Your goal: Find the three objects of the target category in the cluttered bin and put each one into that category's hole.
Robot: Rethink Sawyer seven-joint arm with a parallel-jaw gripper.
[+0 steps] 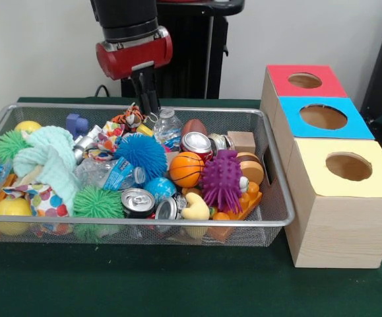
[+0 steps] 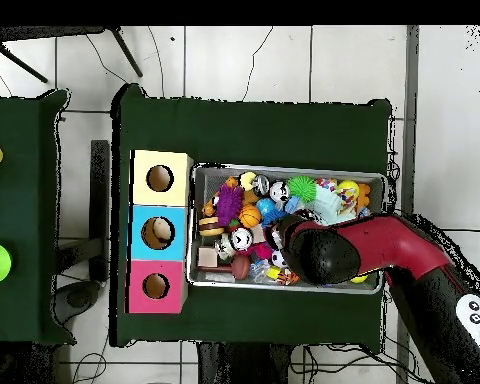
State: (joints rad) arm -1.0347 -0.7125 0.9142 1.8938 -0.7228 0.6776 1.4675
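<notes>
I've got the black gripper hanging upper centre over the silver wire-mesh bin, jaws unreadable from here, at least two dotted white cloth pieces lie inside, and the yellow-topped box's round hole at right shows nothing inside, so I judge we're barely started.

One wire-mesh bin sits on the tabletop, and beside it stand three wood-grain boxes, each with one round hole: a red-topped box, a blue-topped box and a yellow-topped box.

Inside the bin, four spiky rubber balls show: a blue one, a purple one and two green ones. At least four drink cans are visible (more may lie buried). One small basketball, one brown football, several clear plastic bottles and two yellow balls can be counted. Two dotted cloth pieces show, plus one mint-green knitted cloth.
</notes>
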